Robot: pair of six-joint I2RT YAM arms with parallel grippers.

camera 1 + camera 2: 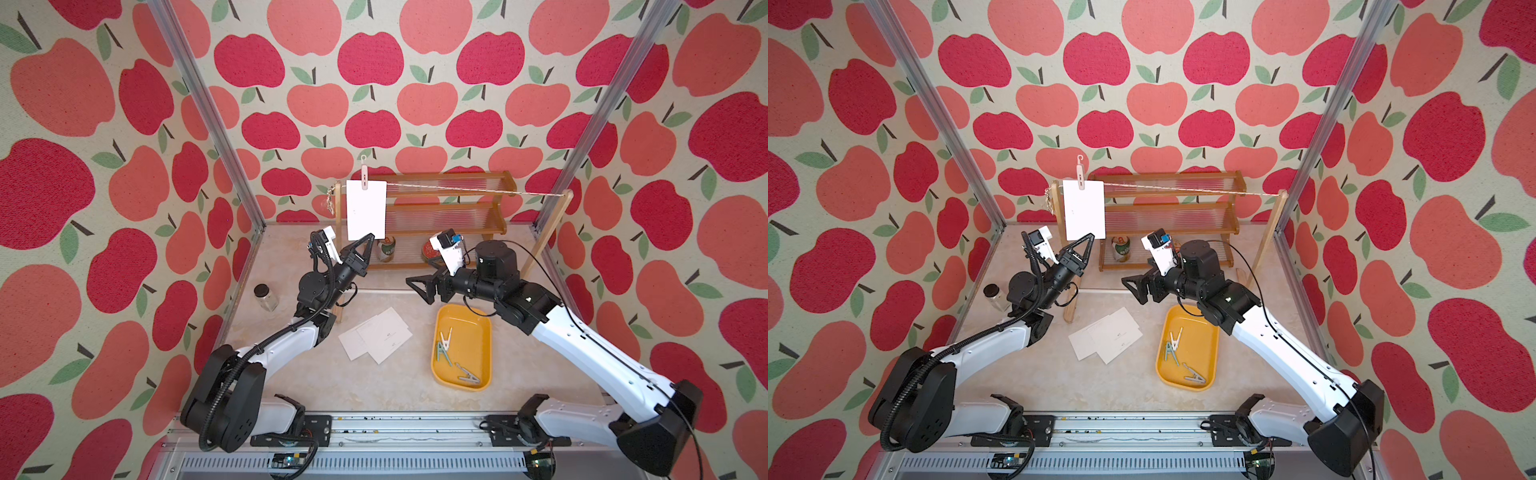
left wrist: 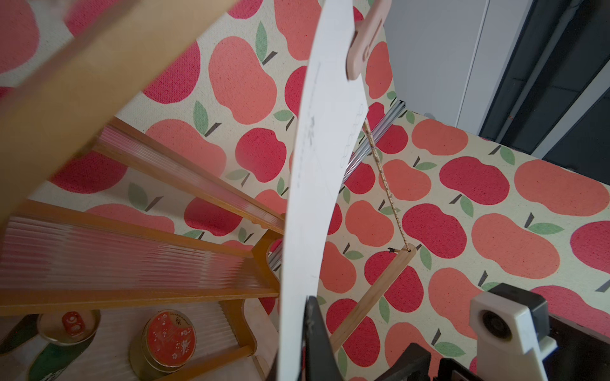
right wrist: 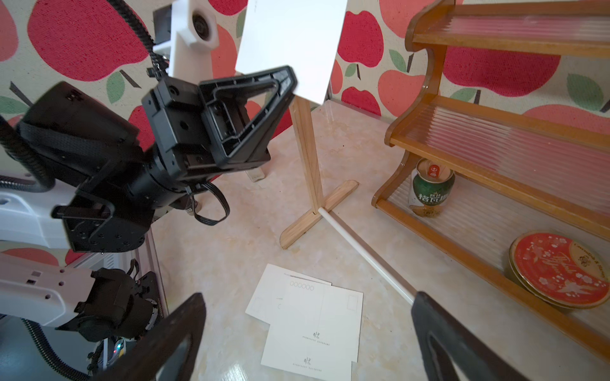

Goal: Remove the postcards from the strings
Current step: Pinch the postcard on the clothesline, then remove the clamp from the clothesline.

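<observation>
- Here, one plain white rectangular hanging postcard [image 1: 365, 210] is clipped by a pale pink plastic peg [image 1: 364, 176] to the twisted beige-and-white string [image 2: 385, 179], near its left end, above the bench's back edge.
- Left gripper [image 1: 370, 237]: black triangular fingers pressed together on that card's lower corner.
- Right gripper [image 1: 417, 287]: fingers spread wide, holding nothing.
- Three loose postcards [image 1: 376, 334] overlap flat at mid-bench; printing includes a row of small boxes, tiny dark marks and fine print too small to read.
- Rounded yellow tray [image 1: 469, 324], just right of them, holds pastel pegs [image 1: 444, 347].
- Wooden shelf [image 3: 429, 76] with ribbed clear panels: green can [image 3: 429, 193] bearing Chinese characters; round red tin [image 3: 558, 270] with gold script.
</observation>
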